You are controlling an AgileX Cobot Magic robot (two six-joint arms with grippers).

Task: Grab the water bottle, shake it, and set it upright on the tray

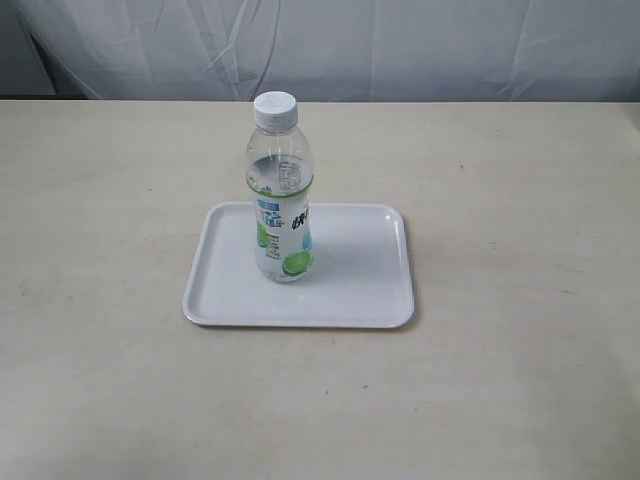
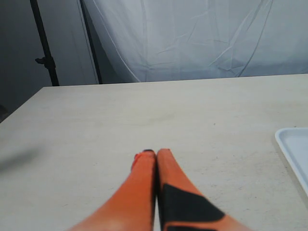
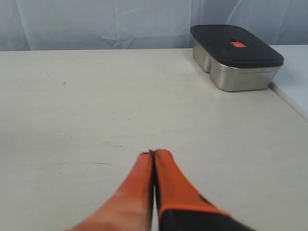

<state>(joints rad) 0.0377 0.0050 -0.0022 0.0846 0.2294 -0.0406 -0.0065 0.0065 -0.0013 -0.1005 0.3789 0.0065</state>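
The water bottle (image 1: pixel 281 190), clear with a white cap and a lime label, stands upright on the white tray (image 1: pixel 355 290) in the exterior view, left of the tray's middle. Neither arm shows in that view. In the left wrist view my left gripper (image 2: pixel 154 153) is shut with its orange fingers pressed together over bare table, and a corner of the tray (image 2: pixel 294 150) shows off to one side. My right gripper (image 3: pixel 154 154) is also shut and empty above the tabletop. The bottle is out of both wrist views.
A steel lunch box with a dark lid (image 3: pixel 236 57) sits on the table in the right wrist view, beside a white surface's edge (image 3: pixel 293 79). A white cloth backdrop (image 1: pixel 320 45) hangs behind the table. A dark stand pole (image 2: pixel 44 45) rises past the table's far edge.
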